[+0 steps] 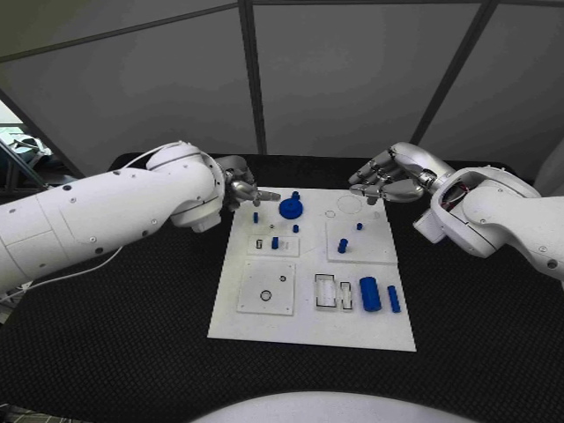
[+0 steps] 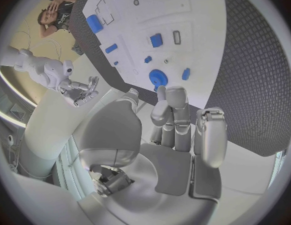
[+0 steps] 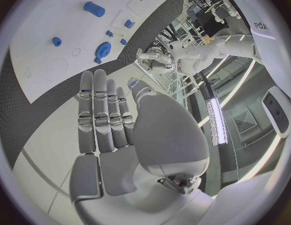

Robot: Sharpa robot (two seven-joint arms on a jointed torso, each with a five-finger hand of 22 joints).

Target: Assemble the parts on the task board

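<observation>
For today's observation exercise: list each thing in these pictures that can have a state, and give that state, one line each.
Left robot hand: closed, holding nothing, by the board's far left corner.
Right robot hand: open, holding nothing, past the board's far right corner.
Blue gear: lying flat on the task board.
Large blue cylinder: lying on its side.

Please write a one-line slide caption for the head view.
Both empty hands, left hand and right hand, hover at the far end of the task board.

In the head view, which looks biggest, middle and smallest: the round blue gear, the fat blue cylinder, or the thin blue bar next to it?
1. Fat blue cylinder.
2. Round blue gear.
3. Thin blue bar, clearly the slimmest.
</observation>
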